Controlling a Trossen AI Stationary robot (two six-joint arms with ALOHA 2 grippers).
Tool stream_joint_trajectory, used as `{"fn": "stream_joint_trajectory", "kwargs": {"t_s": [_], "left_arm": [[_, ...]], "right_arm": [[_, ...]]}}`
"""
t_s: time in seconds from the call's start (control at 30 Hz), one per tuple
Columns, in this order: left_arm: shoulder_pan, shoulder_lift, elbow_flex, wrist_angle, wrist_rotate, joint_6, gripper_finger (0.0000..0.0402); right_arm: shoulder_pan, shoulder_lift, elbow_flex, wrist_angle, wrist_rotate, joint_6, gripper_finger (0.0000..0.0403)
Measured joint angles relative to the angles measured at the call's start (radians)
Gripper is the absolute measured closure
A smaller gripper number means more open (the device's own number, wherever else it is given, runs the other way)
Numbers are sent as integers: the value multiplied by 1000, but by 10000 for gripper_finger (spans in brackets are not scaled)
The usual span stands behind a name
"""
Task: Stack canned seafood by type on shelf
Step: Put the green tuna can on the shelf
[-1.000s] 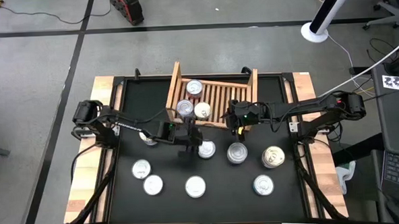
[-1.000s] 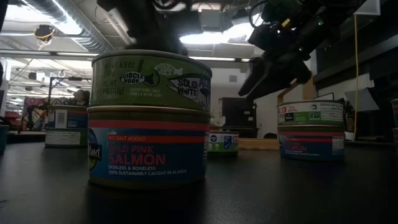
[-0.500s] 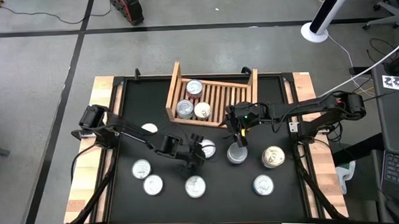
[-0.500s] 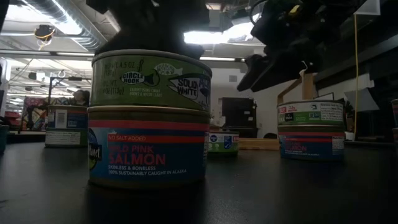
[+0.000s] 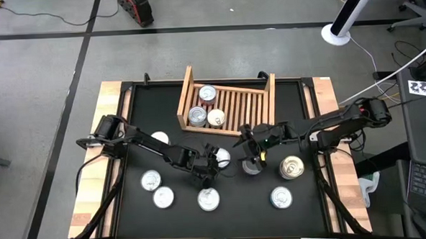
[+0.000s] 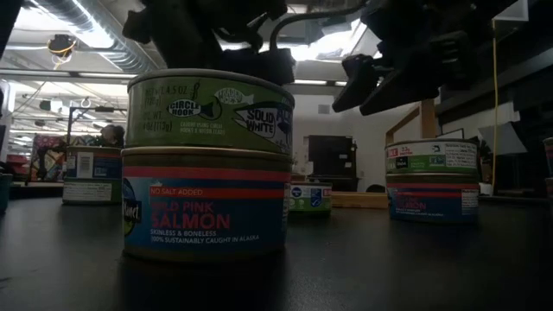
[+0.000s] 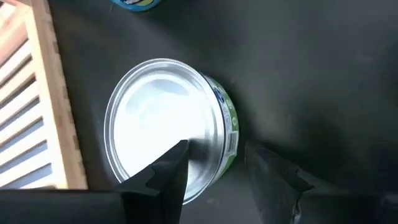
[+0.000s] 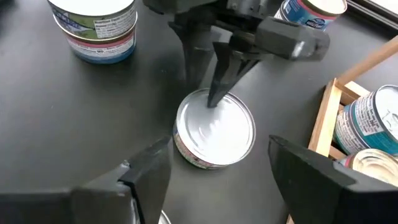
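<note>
looking straight down, the wooden shelf [image 5: 226,99] sits at the table's far middle with three tins [image 5: 208,117] on its slats. just in front of the shelf, the left gripper [image 5: 209,165] reaches over a tin [image 5: 221,158], while the right gripper [image 5: 252,151] hangs over a neighbouring tin [image 5: 252,166].

from table height, a green-labelled tin [image 6: 210,112] rests on a salmon tin [image 6: 205,204], both arms dark above them.

the left wrist camera shows its fingers [image 7: 163,177] apart, straddling the green-sided tin's [image 7: 168,127] rim beside the shelf's side board [image 7: 57,99], not yet clamped.

the right wrist camera shows its fingers [image 8: 144,172] spread wide and empty, the left gripper [image 8: 214,84] touching that tin's [image 8: 215,129] lid near the shelf [image 8: 333,118].
</note>
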Motion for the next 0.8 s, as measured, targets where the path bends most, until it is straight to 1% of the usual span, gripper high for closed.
{"fn": "stream_joint_trajectory", "kwargs": {"t_s": [0.1, 0.2, 0.4, 0.47, 0.6, 0.8], "left_arm": [[1, 7, 1, 3, -22, 25, 281], [0, 9, 2, 5, -34, 32, 318], [0, 8, 3, 18, -42, 31, 390], [1, 10, 1, 39, -41, 27, 397], [2, 12, 0, 74, -36, 21, 398], [19, 12, -1, 100, -26, -98, 400]], "right_arm": [[21, 0, 0, -2, 48, 0, 141], [32, 0, 0, -2, 85, 0, 141], [37, 0, 0, -2, 101, 0, 141], [37, 0, 0, -2, 101, 0, 141], [37, 0, 0, -2, 101, 0, 141], [37, 6, 0, -2, 101, 0, 141]]}}
